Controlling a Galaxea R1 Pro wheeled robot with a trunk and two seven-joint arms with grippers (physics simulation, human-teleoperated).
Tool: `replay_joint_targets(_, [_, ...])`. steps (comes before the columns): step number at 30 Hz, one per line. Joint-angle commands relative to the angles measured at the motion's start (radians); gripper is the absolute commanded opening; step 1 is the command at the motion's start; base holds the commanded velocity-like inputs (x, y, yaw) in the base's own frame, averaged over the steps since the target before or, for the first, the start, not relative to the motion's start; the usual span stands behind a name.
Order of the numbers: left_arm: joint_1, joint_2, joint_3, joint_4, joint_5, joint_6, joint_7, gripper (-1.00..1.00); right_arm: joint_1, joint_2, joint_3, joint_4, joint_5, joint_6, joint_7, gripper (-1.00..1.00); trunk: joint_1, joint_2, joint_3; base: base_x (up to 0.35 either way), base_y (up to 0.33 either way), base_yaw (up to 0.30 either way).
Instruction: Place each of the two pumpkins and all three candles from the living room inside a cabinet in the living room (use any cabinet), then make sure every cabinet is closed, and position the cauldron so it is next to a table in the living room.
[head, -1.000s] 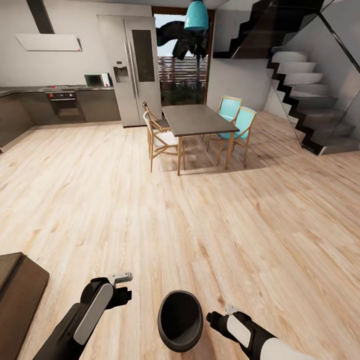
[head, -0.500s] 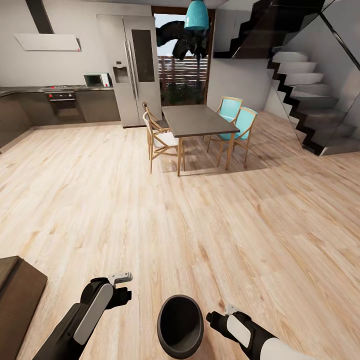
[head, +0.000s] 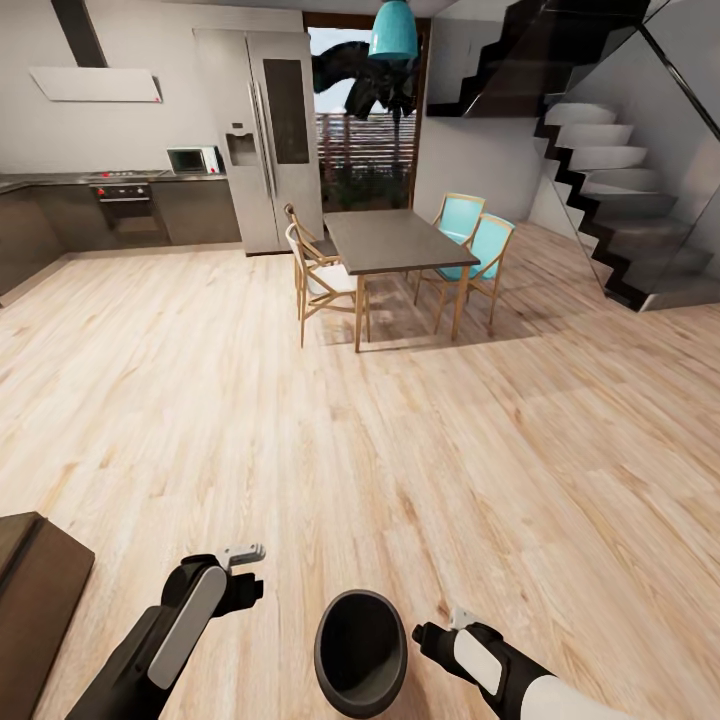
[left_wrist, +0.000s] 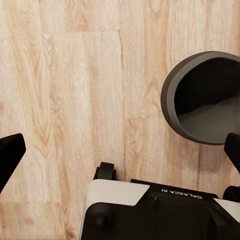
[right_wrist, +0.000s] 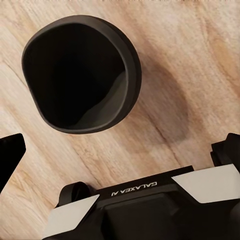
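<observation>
2 arms reach forward and down at the bottom of the head view, with the cauldron standing upright on the wood floor between them.

Cauldron: dark grey, round, mouth open upward, interior dark. Sits on bare floor, well apart from the dining table. Also seen from the left wrist camera and the right wrist camera, resting on the planks in both.

Left hand: near the cauldron, apart from it, over bare floor. In the left wrist view the 2 dark fingertips stand at opposite edges of the picture, so it is spread wide and holds nothing.

Right hand: just beside the cauldron's rim; contact cannot be judged from the head view. In the right wrist view the fingertips are likewise far apart, spread wide, with the cauldron ahead of them and not between them.

Surroundings: dark brown furniture corner at lower left of the head view. Dining table has 2 turquoise chairs on one side and 2 pale wooden chairs on the other. Behind: steel fridge, kitchen units with oven, microwave, turquoise pendant lamp, staircase.
</observation>
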Motion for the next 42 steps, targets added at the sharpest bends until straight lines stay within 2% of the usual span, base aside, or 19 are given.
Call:
replay_joint_targets(1, [-0.001, 0.001, -0.002, -0.001, 0.010, 0.001, 0.010, 1.00, -0.001, -0.001, 0.007, -0.002, -0.006, 0.003, -0.007, 1.00, 0.000, -0.001, -0.001, 0.000, 0.000, 0.000])
replay_joint_targets(19, [-0.001, 0.001, 0.005, -0.005, 0.011, -0.004, 0.011, 1.00, -0.001, -0.001, 0.017, -0.012, 0.008, 0.001, -0.005, 1.00, 0.069, -0.127, -0.057, 0.000, 0.000, 0.000])
replay_joint_targets(22, [-0.001, 0.001, 0.006, -0.005, 0.012, -0.007, 0.013, 1.00, -0.001, -0.001, 0.019, -0.013, 0.013, -0.023, -0.004, 1.00, 0.081, -0.148, -0.067, 0.000, 0.000, 0.000])
replay_joint_targets(32, [-0.001, 0.007, 0.010, -0.004, 0.019, -0.011, 0.011, 1.00, -0.001, -0.002, 0.023, -0.020, 0.015, -0.034, -0.005, 1.00, 0.119, -0.218, -0.098, 0.000, 0.000, 0.000])
replay_joint_targets(39, [-0.001, 0.006, 0.010, 0.004, 0.021, -0.023, 0.007, 1.00, -0.001, -0.002, 0.024, -0.073, 0.075, -0.013, -0.012, 1.00, 0.146, -0.267, -0.120, 0.000, 0.000, 0.000])
replay_joint_targets(42, [-0.001, 0.006, 0.010, 0.011, 0.026, -0.052, 0.006, 1.00, -0.001, -0.002, 0.021, -0.092, 0.083, 0.062, -0.016, 1.00, 0.157, -0.288, -0.129, 0.000, 0.000, 0.000])
